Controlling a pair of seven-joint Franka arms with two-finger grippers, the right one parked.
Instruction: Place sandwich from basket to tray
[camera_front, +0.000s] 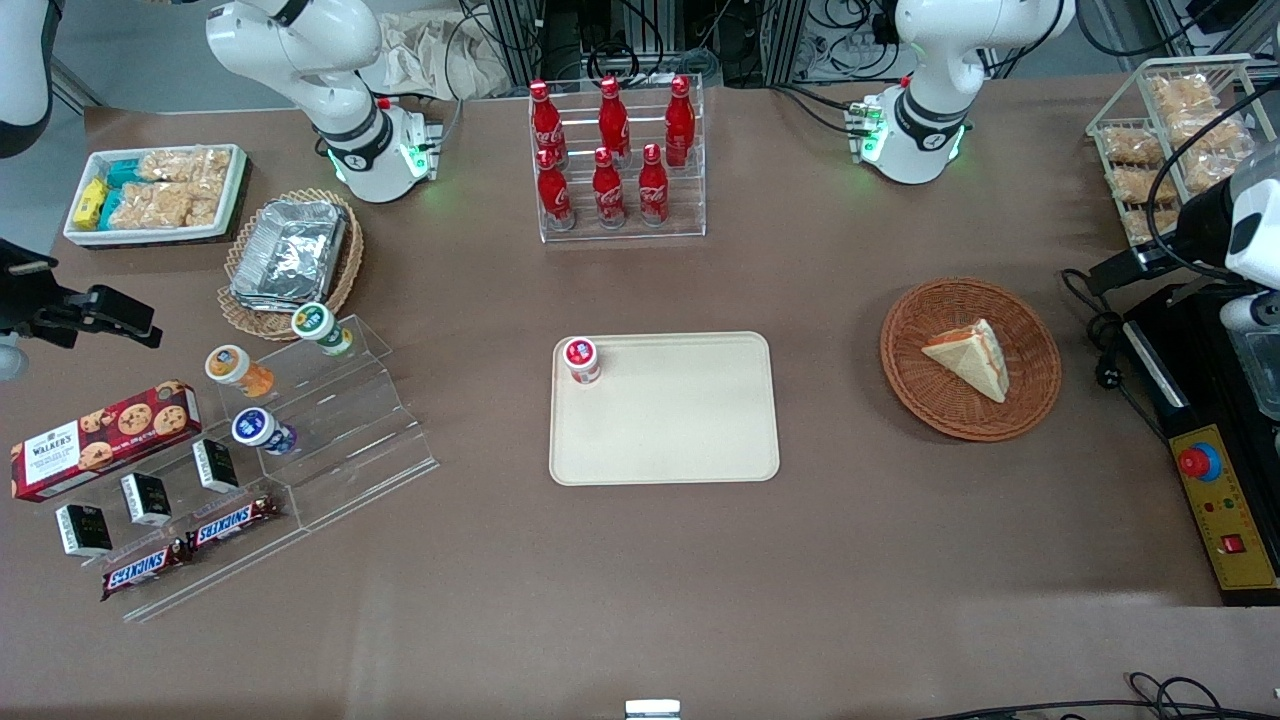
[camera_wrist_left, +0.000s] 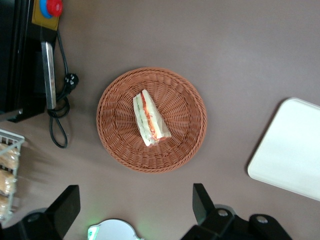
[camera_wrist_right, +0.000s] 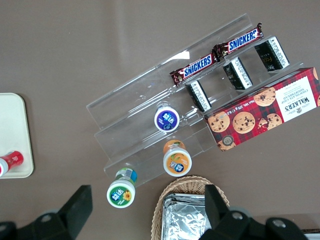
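Brown matting covers the whole table (camera_front: 640, 580), seen from the front. Near to far: the tray (camera_front: 664, 430) lies at table centre, bare except for a red-capped cup (camera_front: 581, 360) standing in the corner at its 10 o'clock. At the tray's 3 o'clock, well apart, sits the basket (camera_front: 970, 358) with the sandwich (camera_front: 970, 357) resting on its edge in its middle. Farther off stands a rack of red bottles (camera_front: 612, 150) at the tray's 12 o'clock.

In the wrist view the gripper (camera_wrist_left: 132, 212) hangs high above the table with its fingers spread wide, holding nothing; the sandwich (camera_wrist_left: 150, 119) lies in the basket (camera_wrist_left: 151, 120) ahead of the fingertips rather than between them.

I judge the sandwich light, soft and easily crushed, and its layers could slide apart. The filling edge with the red and green stripes faces up in the wrist view. A gentle hold across the two bread faces, near the thick middle of the wedge and not at its thin tip, looks safest. The weave may catch a low fingertip.

Only the finger ends show in the wrist view. In the front view the working arm is cut off at the frame edge at 3 o'clock, but its gripper can be made out there. Whether the sandwich is wrapped in film is hard to tell.
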